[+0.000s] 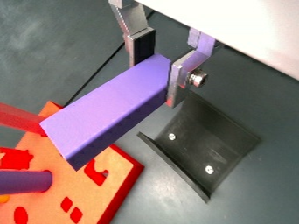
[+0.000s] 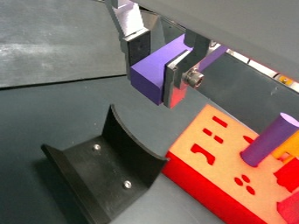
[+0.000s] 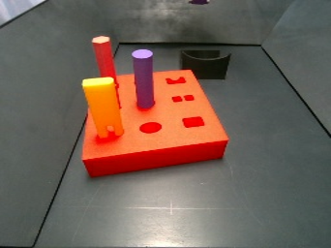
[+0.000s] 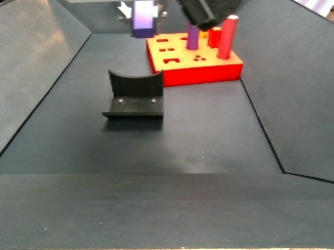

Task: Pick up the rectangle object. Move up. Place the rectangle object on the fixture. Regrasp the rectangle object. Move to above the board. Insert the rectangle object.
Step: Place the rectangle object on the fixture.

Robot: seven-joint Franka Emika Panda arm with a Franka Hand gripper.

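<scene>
Two silver fingers (image 1: 177, 79) of the hand (image 1: 162, 59) are clamped on the rectangle object (image 1: 107, 114), a purple bar with flat faces and square edges that sticks out lengthwise from between the dark pads in both wrist views (image 2: 153, 73). The hand (image 4: 146, 14) hangs high in the air, clear of everything on the floor; in a side view the rectangle object (image 4: 144, 18) shows near the top of the picture, above and behind the fixture (image 4: 133, 95), close to the far left corner of the board (image 4: 196, 60).

The fixture, a black block with a curved notch (image 3: 206, 61), stands alone on the dark floor with nothing resting in it (image 2: 107, 166); in a side view it sits behind the board.

The board (image 3: 162, 136) is a red slab with a round hole, rectangular holes and small slots in its top. On it stand a tall purple cylinder (image 3: 143, 78), a red peg (image 3: 103, 56) and a yellow-orange block (image 3: 101, 105), all upright. In a side view only a small dark bit of the hand or its load shows at the top edge.
</scene>
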